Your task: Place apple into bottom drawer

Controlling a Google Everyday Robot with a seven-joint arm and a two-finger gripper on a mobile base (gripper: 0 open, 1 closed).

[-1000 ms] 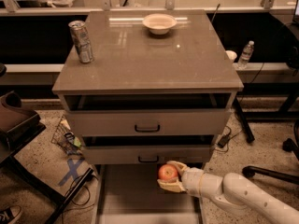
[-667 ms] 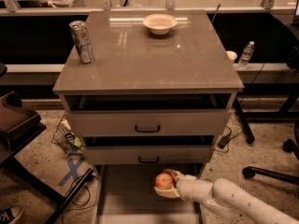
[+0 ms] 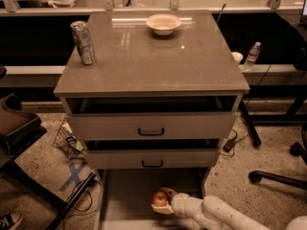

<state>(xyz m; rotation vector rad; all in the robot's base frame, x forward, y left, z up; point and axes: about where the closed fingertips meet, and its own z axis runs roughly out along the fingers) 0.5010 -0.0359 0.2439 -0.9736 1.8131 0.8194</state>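
The red-orange apple is held in my gripper, whose pale fingers close around it from the right. The white arm reaches in from the lower right. The apple hangs low over the grey floor of the bottom drawer, which is pulled out at the foot of the grey cabinet. The apple is over the drawer's middle-right part. I cannot tell whether it touches the floor.
The two upper drawers show pale fronts with black handles. On the cabinet top stand a soda can and a white bowl. A wire basket and cables lie at the left, a chair base at the right.
My gripper has moved the apple down and to the left, from beside the second drawer's front to low over the bottom drawer's floor.
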